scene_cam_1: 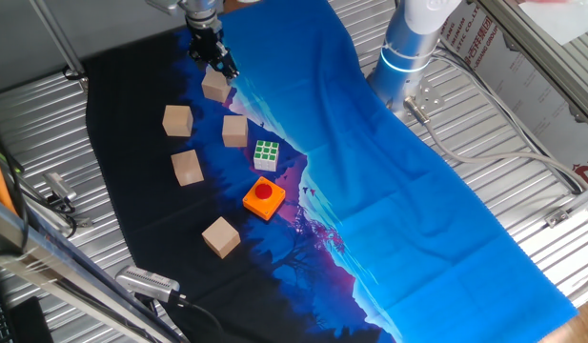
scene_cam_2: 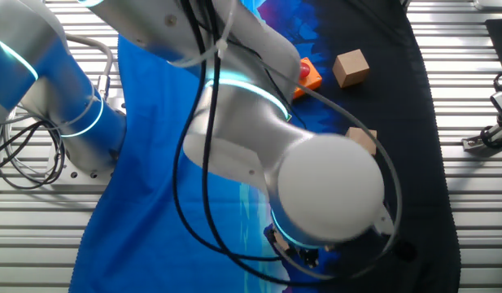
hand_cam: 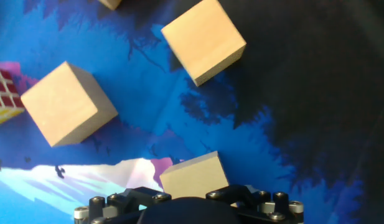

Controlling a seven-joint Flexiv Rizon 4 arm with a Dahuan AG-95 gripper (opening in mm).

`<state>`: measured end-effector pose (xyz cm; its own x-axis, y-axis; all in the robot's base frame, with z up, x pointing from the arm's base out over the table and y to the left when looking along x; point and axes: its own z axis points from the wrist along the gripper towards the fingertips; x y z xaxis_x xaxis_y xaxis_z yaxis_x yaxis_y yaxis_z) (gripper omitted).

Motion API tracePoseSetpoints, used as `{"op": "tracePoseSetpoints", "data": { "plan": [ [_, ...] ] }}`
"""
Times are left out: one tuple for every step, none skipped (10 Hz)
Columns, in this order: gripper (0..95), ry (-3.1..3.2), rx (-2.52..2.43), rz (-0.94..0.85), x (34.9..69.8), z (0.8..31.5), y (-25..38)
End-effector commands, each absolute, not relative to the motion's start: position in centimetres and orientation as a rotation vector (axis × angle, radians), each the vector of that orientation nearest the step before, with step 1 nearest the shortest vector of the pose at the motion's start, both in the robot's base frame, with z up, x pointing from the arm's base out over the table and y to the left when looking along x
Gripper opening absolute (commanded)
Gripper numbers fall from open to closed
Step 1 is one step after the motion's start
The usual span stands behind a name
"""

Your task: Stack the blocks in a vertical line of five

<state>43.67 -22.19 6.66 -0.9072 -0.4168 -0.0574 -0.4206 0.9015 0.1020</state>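
Observation:
Five light-tan wooden blocks lie apart on the cloth. In one fixed view they are at the back (scene_cam_1: pixel 215 87), left (scene_cam_1: pixel 177 120), centre (scene_cam_1: pixel 234 131), lower left (scene_cam_1: pixel 187 167) and front (scene_cam_1: pixel 220 236). My gripper (scene_cam_1: pixel 217 65) hangs just over the back block, its jaws apart and empty. In the hand view that block (hand_cam: pixel 193 177) lies on the cloth, half hidden under the gripper (hand_cam: pixel 192 208). Three more blocks lie beyond it (hand_cam: pixel 204 40) (hand_cam: pixel 68 104). In the other fixed view the arm hides most; two blocks (scene_cam_2: pixel 351 67) (scene_cam_2: pixel 363 138) show.
A green-and-white puzzle cube (scene_cam_1: pixel 266 154) and a flat orange block with a red button (scene_cam_1: pixel 264 198) lie right of the blocks. The blue and black cloth (scene_cam_1: pixel 417 191) covers a ribbed metal table. The arm's base (scene_cam_1: pixel 408 48) stands at the back right.

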Motion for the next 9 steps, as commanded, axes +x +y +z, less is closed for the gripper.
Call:
{"op": "tracePoseSetpoints", "data": {
  "plan": [
    [95.0,2.952,-0.97,0.15,43.71,6.65,-22.13],
    [95.0,2.88,-1.151,0.144,43.7,6.65,-22.13],
    [95.0,2.844,-1.227,0.144,43.7,6.65,-22.13],
    [95.0,2.804,-1.301,0.147,43.67,6.64,-22.13],
    [95.0,2.785,-1.339,0.148,43.65,6.63,-22.13],
    [95.0,2.763,-1.381,0.147,43.61,6.61,-22.14],
    [95.0,2.759,-1.389,0.146,43.55,6.58,-22.14],
    [95.0,2.754,-1.401,0.144,43.49,6.56,-22.15],
    [95.0,2.749,-1.411,0.143,43.44,6.54,-22.15]
  ]
}}
